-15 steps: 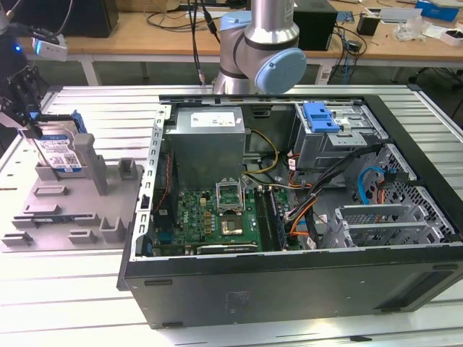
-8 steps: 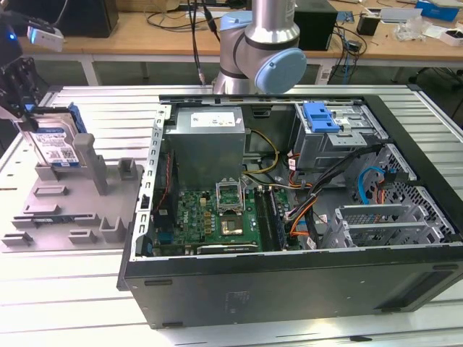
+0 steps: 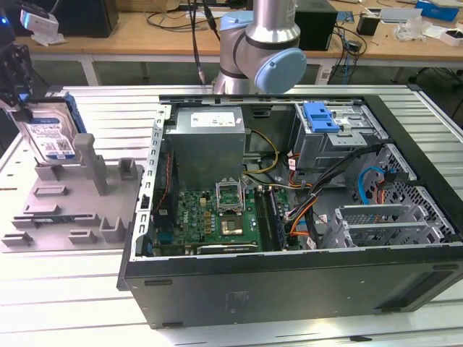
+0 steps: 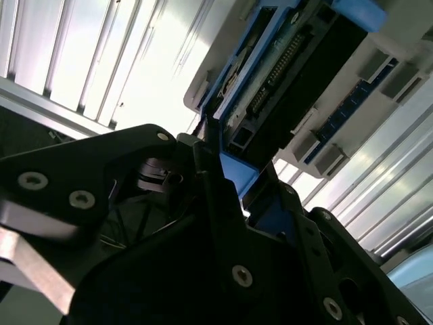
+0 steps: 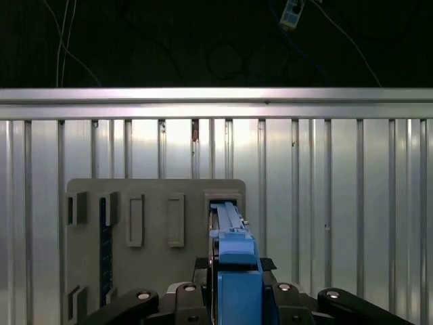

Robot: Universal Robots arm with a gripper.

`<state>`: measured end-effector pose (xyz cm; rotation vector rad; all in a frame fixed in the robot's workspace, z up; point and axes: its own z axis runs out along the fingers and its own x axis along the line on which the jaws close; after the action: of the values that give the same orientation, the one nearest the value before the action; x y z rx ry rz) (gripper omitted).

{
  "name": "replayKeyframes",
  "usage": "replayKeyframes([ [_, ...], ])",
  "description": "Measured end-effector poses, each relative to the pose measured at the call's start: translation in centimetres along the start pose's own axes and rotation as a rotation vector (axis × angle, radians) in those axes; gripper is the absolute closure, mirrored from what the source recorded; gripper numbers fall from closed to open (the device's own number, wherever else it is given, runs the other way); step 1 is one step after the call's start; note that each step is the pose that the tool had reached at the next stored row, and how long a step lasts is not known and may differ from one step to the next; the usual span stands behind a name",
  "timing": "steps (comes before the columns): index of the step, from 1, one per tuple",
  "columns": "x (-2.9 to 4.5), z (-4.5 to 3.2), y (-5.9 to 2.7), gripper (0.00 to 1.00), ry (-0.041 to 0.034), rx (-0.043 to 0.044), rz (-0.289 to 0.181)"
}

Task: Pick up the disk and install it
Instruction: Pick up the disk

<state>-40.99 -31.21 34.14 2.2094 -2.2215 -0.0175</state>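
While the disk (image 3: pixel 49 134) stands on edge in the grey holder (image 3: pixel 65 210), pull it out straight.
Your tool (image 5: pixel 237 288) looks to be letting go of the disk's blue side rail, at the exterior view's far left, and the disk's lower edge sits at a slot of the holder. Judging by that, you do best to lift along the slot's own line, without twist or tilt, so the rails do not bind. Grip firmly, since the plastic may slip. The open computer case (image 3: pixel 289 289) lies well apart on the ribbed desk (image 3: pixel 72 311), toward the exterior view's right.

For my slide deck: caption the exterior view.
Gripper lets go of the disk at the grey holder, beside the open computer case.
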Motion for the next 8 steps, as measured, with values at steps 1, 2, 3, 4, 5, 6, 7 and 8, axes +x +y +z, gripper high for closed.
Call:
replayKeyframes([
  [1,0.0,-0.29,0.0,0.63,0.0002,0.0,0.0],
  [2,0.0,-0.54,0.01,0.63,0.0004,0.0,0.0],
  [3,0.0,-1.0,0.02,0.63,0.0008,-0.0001,0.0],
  [4,-0.01,-1.45,0.02,0.63,0.0011,0.0001,0.0],
  [5,-0.01,-1.7,0.03,0.63,0.0013,0.0,0.0],
  [6,-0.01,-1.96,0.03,0.63,0.0015,0.0,0.0],
  [7,-0.01,-2.25,0.03,0.63,0.0017,0.0001,0.0],
  [8,-0.01,-2.53,0.04,0.63,0.002,0.0001,0.0],
])
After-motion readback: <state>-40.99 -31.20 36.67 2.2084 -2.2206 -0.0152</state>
